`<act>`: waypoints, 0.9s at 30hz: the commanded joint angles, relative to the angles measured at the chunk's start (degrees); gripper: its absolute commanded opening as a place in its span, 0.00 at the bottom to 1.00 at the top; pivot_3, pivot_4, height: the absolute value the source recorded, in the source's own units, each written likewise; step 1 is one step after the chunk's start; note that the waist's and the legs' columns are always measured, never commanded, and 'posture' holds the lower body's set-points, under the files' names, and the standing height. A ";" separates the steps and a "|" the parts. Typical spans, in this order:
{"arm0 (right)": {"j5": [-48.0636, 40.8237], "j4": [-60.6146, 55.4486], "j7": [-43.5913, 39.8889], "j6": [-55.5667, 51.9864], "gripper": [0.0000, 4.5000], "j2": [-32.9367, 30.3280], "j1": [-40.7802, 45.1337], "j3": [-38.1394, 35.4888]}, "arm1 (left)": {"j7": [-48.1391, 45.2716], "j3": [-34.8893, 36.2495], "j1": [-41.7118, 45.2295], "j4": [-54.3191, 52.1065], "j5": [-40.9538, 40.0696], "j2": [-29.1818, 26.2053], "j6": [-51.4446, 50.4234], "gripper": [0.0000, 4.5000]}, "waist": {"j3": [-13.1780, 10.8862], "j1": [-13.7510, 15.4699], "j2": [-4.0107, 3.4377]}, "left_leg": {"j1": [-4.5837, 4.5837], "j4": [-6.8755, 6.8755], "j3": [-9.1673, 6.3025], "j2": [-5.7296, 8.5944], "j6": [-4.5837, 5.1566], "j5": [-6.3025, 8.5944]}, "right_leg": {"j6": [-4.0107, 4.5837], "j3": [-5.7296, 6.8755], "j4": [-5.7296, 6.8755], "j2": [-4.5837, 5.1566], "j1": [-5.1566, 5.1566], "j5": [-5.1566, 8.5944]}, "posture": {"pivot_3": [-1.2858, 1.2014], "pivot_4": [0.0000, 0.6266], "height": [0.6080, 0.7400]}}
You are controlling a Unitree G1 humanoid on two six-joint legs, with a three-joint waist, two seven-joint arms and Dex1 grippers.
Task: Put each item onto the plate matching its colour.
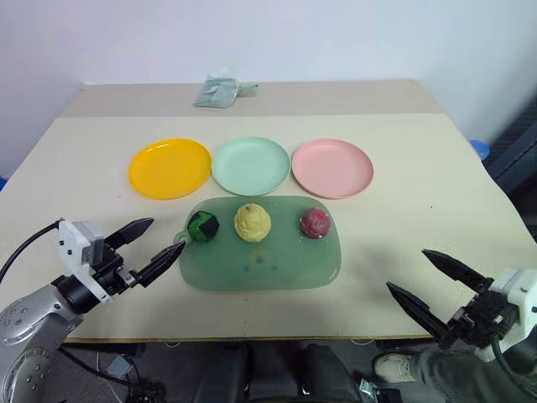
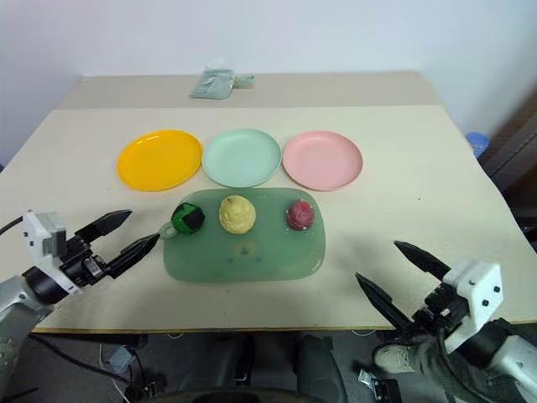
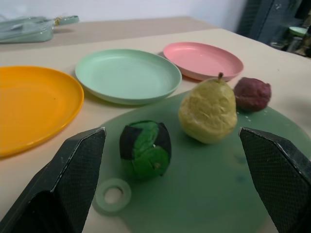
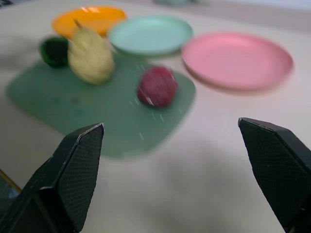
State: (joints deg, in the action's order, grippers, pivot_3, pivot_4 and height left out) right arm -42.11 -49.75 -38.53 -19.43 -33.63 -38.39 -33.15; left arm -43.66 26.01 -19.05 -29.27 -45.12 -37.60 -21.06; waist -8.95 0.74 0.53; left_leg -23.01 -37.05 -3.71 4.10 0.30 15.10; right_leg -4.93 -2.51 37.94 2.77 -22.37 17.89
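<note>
Left gripper (image 1: 153,243): jaws spread wide, nothing between them, low over the beige counter (image 1: 419,210). Ahead of its jaws, on the translucent green rounded-rectangle tray (image 1: 277,269), sits the green roundish lump with black patches (image 1: 202,226); past it the pale yellow bumpy lump (image 1: 252,222), then the dark red lump (image 1: 315,222).

Right gripper (image 1: 430,281): jaws wide, empty, well apart from the tray.

Beyond the tray: round orange-yellow plastic plate (image 1: 169,168), mint green plate (image 1: 250,165), pink plate (image 1: 332,168), all bare.
</note>
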 commanded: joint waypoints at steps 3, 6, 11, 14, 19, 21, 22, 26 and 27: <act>-4.14 -4.50 5.46 -4.80 1.00 -3.28 3.53 -0.87 | -1.66 1.86 -1.50 -1.17 -0.11 -0.49 0.17 0.99 | -0.01 0.20 0.04 | -0.05 -0.03 0.00 0.00 0.02 0.01 | 0.00 0.01 -0.06 0.01 0.00 0.00 | 0.52 0.24 1.00; -5.68 -6.02 8.53 -7.36 1.00 -4.78 5.83 -0.32 | -1.89 1.64 -1.28 -1.35 -0.55 -0.28 0.08 0.99 | -0.01 0.10 0.04 | -0.06 -0.03 0.00 0.00 0.02 0.01 | 0.00 0.01 -0.06 0.01 -0.01 0.00 | 0.52 0.24 1.00; -7.23 -7.87 12.23 -10.31 1.00 -6.29 8.58 0.61 | -3.06 1.11 -0.98 -1.25 -0.88 0.01 0.36 0.99 | -0.01 0.08 0.04 | -0.07 -0.02 0.00 0.00 0.03 0.01 | -0.13 0.02 -0.07 0.01 -0.02 -0.07 | 0.52 0.24 1.00; -7.67 -8.13 13.29 -11.22 1.00 -6.64 9.37 0.79 | -2.78 0.34 -0.44 -1.30 -0.29 0.44 0.52 0.99 | -0.01 0.08 0.04 | -0.08 -0.03 0.00 0.00 0.03 0.01 | -0.14 0.02 -0.07 0.01 -0.02 -0.08 | 0.52 0.24 1.00; -7.79 -5.79 11.46 -10.96 1.00 -6.84 9.65 -0.90 | -1.86 -0.10 0.17 -1.53 0.01 1.28 0.48 0.99 | -0.01 0.04 0.05 | -0.08 -0.03 0.00 0.00 0.05 0.02 | -0.16 0.02 -0.09 0.01 -0.01 -0.09 | 0.52 0.24 1.00; -7.05 -4.94 12.35 -11.21 1.00 -6.92 11.49 0.16 | -1.02 -0.13 0.99 -1.51 -0.52 1.86 0.21 0.99 | -0.01 0.03 0.05 | -0.07 -0.02 0.00 0.00 0.05 0.02 | -0.16 0.02 -0.09 0.01 -0.01 -0.09 | 0.52 0.24 1.00; -6.03 -4.72 14.10 -11.65 1.00 -6.66 13.35 1.86 | -0.01 -0.29 1.77 -1.54 -1.08 2.35 -0.30 0.99 | -0.01 0.03 0.05 | -0.07 -0.03 0.00 0.00 0.05 0.02 | -0.16 0.02 -0.09 0.01 -0.01 -0.09 | 0.52 0.24 1.00; -1.04 -4.99 22.40 -14.66 1.00 -4.41 21.44 11.87 | 4.97 -1.99 5.14 -2.31 -1.40 4.79 -1.88 0.99 | -0.01 0.00 0.05 | -0.06 -0.04 0.00 0.00 0.04 0.02 | -0.17 0.03 -0.07 0.00 -0.04 -0.10 | 0.52 0.24 1.00; -0.24 -5.15 23.77 -15.37 1.00 -3.84 23.30 14.32 | 5.79 -2.25 5.59 -2.58 -1.61 5.18 -2.37 0.99 | -0.01 0.00 0.05 | -0.09 -0.04 0.00 0.01 0.04 0.02 | -0.18 0.03 -0.06 0.00 -0.07 -0.10 | 0.52 0.24 1.00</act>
State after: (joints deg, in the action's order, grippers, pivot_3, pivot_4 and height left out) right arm -43.88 -53.74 -17.32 -34.11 -38.40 -16.43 -21.42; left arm -39.41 23.64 -13.87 -29.83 -45.72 -32.65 -22.99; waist -8.96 0.74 0.58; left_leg -23.11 -37.08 -3.71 4.11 0.33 15.11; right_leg -5.11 -2.48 37.88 2.78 -22.47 17.79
